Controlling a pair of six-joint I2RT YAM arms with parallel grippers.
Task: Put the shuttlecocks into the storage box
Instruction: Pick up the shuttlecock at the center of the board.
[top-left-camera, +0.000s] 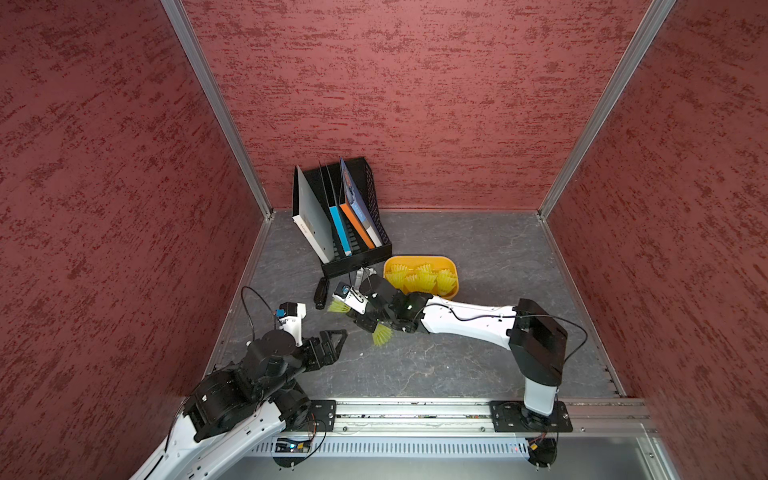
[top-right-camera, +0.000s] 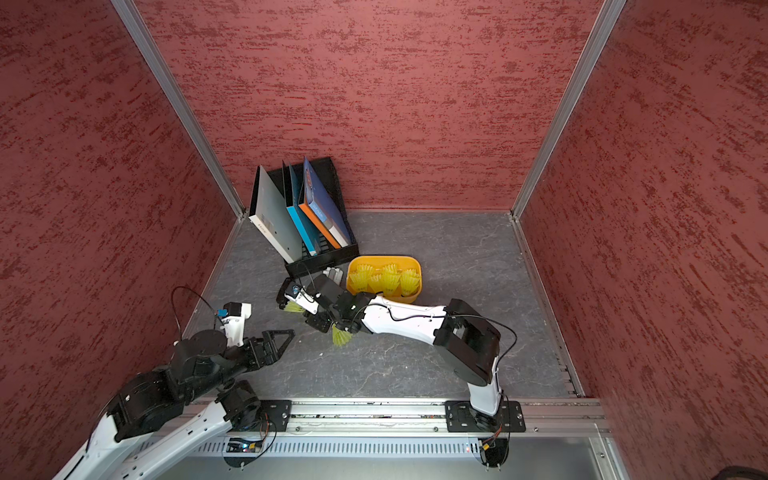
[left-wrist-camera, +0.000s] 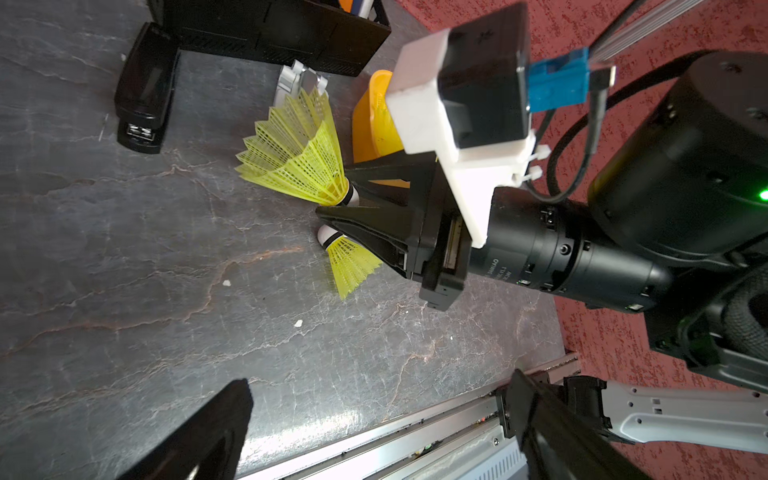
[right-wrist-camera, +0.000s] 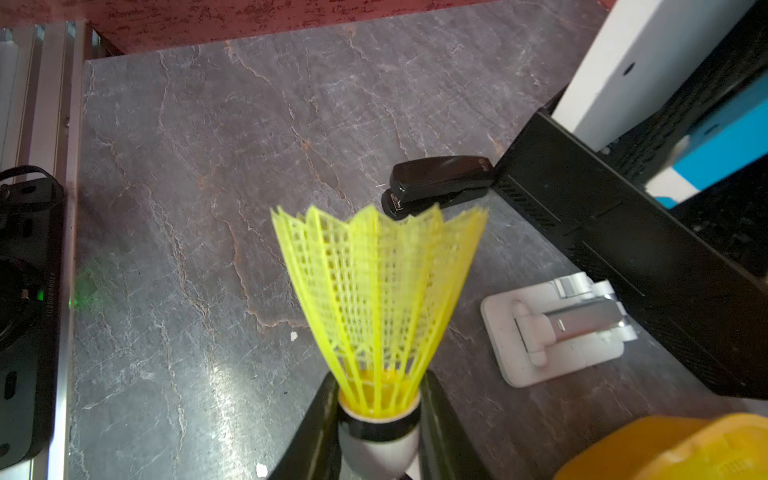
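Right gripper (right-wrist-camera: 378, 436) is clamped tight on a shuttlecock (right-wrist-camera: 378, 299) by its white tip, skirt fanned away from the jaws, held over the table (top-left-camera: 457, 357) near the box (top-left-camera: 452, 290), with the stapler (right-wrist-camera: 440, 183) and the rack (top-left-camera: 357, 262) close by! A second shuttlecock (top-left-camera: 381, 334) lies on the table under that arm's wrist, and more shuttlecocks (top-left-camera: 419, 279) stand skirts-up inside the box. Left gripper (top-left-camera: 334, 337) hangs well off to the side, jaws spread wide and empty.
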